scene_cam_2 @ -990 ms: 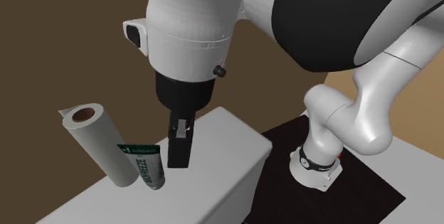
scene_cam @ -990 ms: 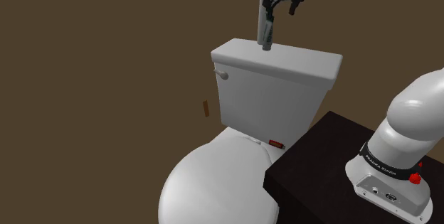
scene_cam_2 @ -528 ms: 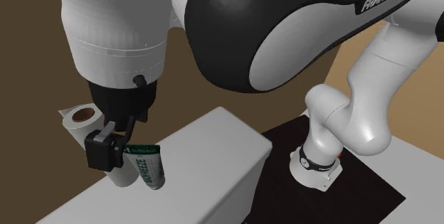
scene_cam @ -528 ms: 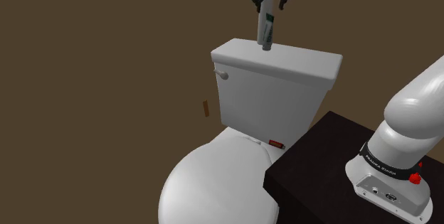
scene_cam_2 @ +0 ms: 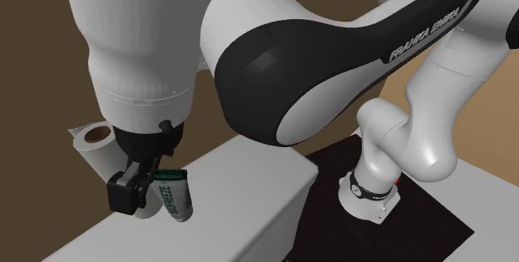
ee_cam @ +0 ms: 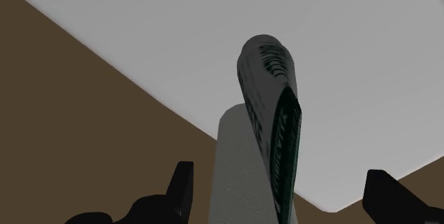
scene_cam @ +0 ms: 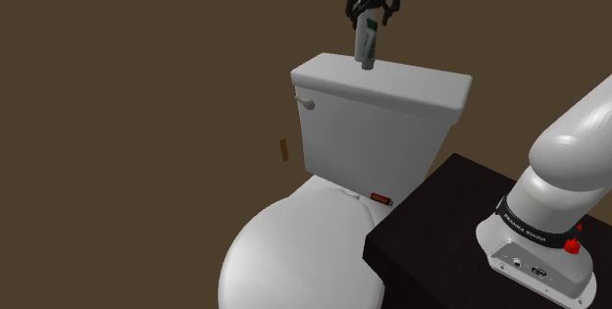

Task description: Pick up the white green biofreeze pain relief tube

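White letters reading FRANKA EMIKA run along the arm's dark joint (scene_cam_2: 420,34); large print on the tube (scene_cam_2: 175,199) reads BIOFREEZE.

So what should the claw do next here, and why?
Probably lower a little further before closing. The open claw flanks just the upper end of the tube, touching nothing; a deeper hold looks safer. The roll sits right beside it, inside that gap, so go gently.

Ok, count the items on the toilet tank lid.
2: the green-and-white tube standing on the tank lid, and the paper roll right beside it. Others may hide behind the arm.
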Available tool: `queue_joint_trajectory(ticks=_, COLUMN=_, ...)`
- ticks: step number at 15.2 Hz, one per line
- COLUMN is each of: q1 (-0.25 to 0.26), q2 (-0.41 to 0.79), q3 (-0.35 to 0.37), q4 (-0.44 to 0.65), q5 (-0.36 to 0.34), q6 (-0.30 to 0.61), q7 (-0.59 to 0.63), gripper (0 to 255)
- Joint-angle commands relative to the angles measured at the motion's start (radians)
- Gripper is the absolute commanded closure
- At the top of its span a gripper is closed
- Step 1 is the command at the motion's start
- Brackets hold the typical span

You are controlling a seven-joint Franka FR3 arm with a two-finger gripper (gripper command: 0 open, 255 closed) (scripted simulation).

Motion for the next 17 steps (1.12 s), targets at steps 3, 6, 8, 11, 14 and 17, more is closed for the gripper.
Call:
queue_joint_trajectory(ticks=3, q1=0.001, q2=-0.001, q3=0.002, q4=-0.010, q5=-0.001, q6=0.008, q7=0.005, gripper=255)
queue_joint_trajectory(ticks=6, q1=0.001, q2=-0.001, q3=0.002, q4=-0.010, q5=-0.001, q6=0.009, q7=0.006, gripper=255)
queue_joint_trajectory(ticks=8, q1=0.001, q2=-0.001, q3=0.002, q4=-0.010, q5=-0.001, q6=0.009, q7=0.005, gripper=255)
queue_joint_trajectory(ticks=11, q1=0.000, q2=0.000, q3=0.001, q4=-0.010, q5=-0.001, q6=0.011, q7=0.004, gripper=255)
queue_joint_trajectory(ticks=14, q1=0.001, q2=0.000, q3=0.001, q4=0.029, q5=0.002, q6=-0.029, q7=-0.004, gripper=255)
queue_joint_trajectory(ticks=17, q1=0.001, q2=0.001, q3=0.001, q4=0.071, q5=0.006, q6=-0.069, q7=-0.011, gripper=255)
